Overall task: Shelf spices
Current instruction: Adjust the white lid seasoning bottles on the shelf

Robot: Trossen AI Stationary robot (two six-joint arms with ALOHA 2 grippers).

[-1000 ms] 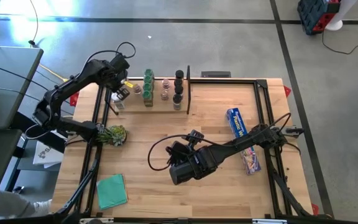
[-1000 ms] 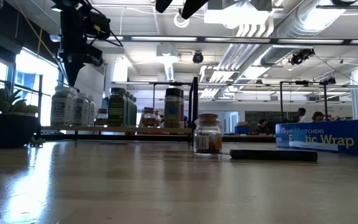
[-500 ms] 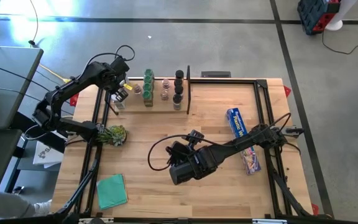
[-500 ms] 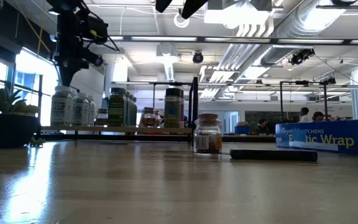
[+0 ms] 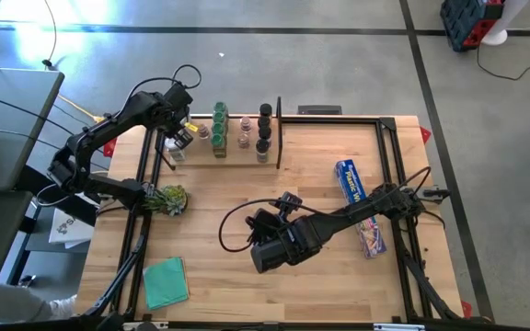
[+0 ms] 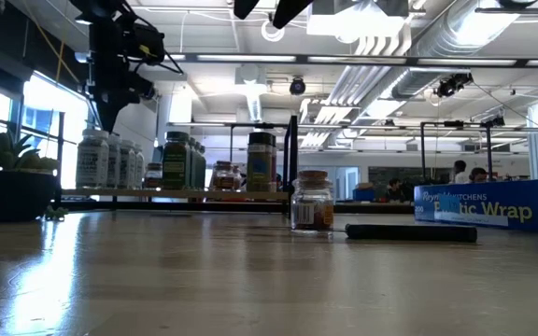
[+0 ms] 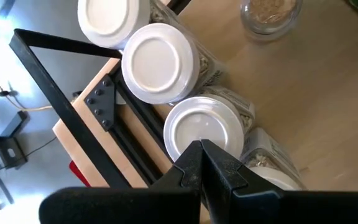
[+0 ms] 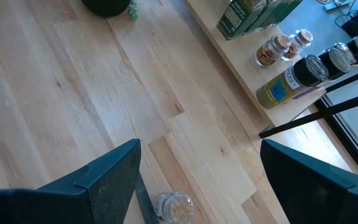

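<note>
The shelf (image 5: 237,150) is a pale plank at the table's far edge with a black rod at each end. On it stand spice jars with white caps (image 7: 159,62), green caps (image 5: 219,129) and black caps (image 5: 264,124). My left gripper (image 7: 201,149) is shut and points down just over a white-capped jar (image 7: 207,127) at the shelf's left end (image 6: 92,159). My right gripper (image 8: 201,180) is open and high over the middle of the table. Below it a clear jar (image 8: 175,208) stands on the wood beside a dark knife (image 6: 409,232). My left gripper's shut fingertips (image 7: 194,163) stand from above over the white cap's edge (image 7: 188,134). I cannot tell whether they touch it. The low view shows the tip (image 6: 107,123) right at the jar's top.
A long blue wrap box (image 5: 351,181) lies at the right. A small potted plant (image 5: 167,198) and a green cloth (image 5: 166,280) are at the left. Black frame rails (image 5: 389,165) run along both sides. Bare wood shows near the front.
My left gripper has barely moved above the white-capped jars, staying shut. The right arm has kept still.
</note>
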